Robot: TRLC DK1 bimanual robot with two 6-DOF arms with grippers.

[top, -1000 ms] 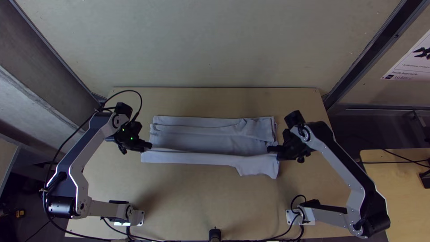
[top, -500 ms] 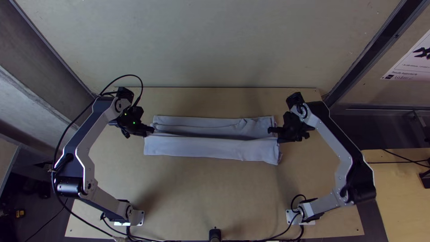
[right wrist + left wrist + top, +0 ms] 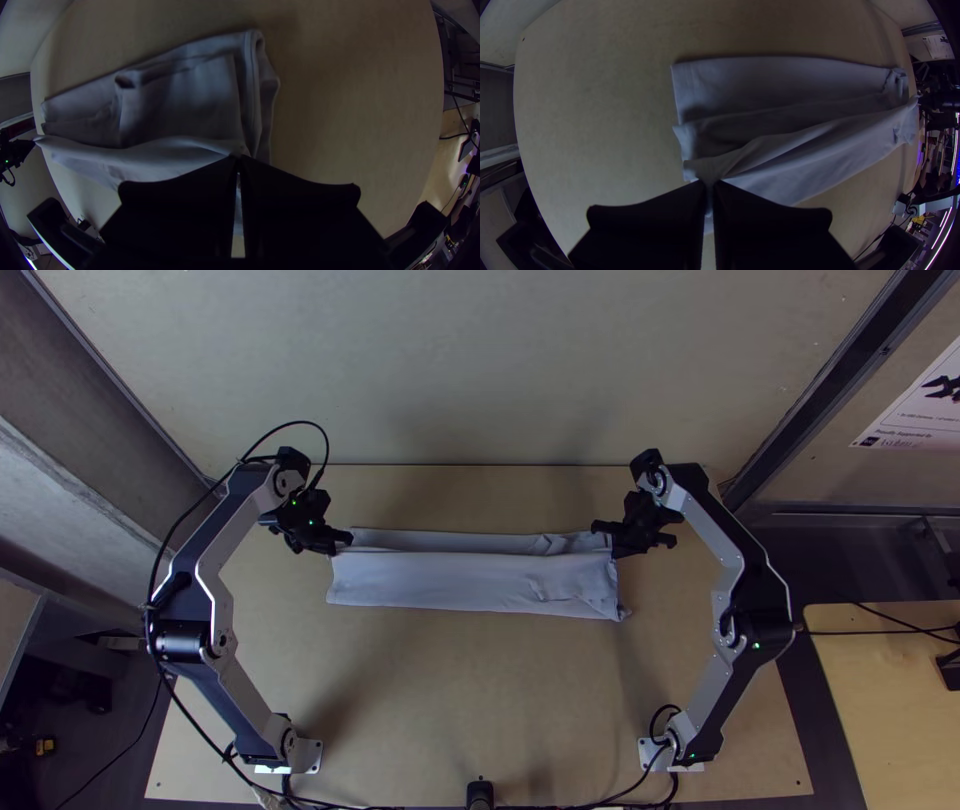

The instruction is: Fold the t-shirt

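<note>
Since last frame, L gripper (image 3: 709, 183) & R gripper (image 3: 238, 158) moved farther up table (image 3: 450, 690), fingers closed on opp. ends of t-shirt (image 3: 450, 578) flap. Shirt's a long strip mid-table; lengthwise folding prob. nearly done, flap left to lay flat, then ends in.

**Lilac-grey on tan, with black and silver**

From my station, the long, folded fabric t-shirt (image 3: 430, 578) reads as a pale lilac-grey in one solid tone. The flat wooden bench (image 3: 450, 700) is light tan. My left end effector (image 3: 348, 538) and right end effector (image 3: 597, 527), wide-fingered, are both matte black. I see silver-grey and black on the jointed right arm (image 3: 735, 560), and a tiny green light (image 3: 757, 645) on it.
</note>
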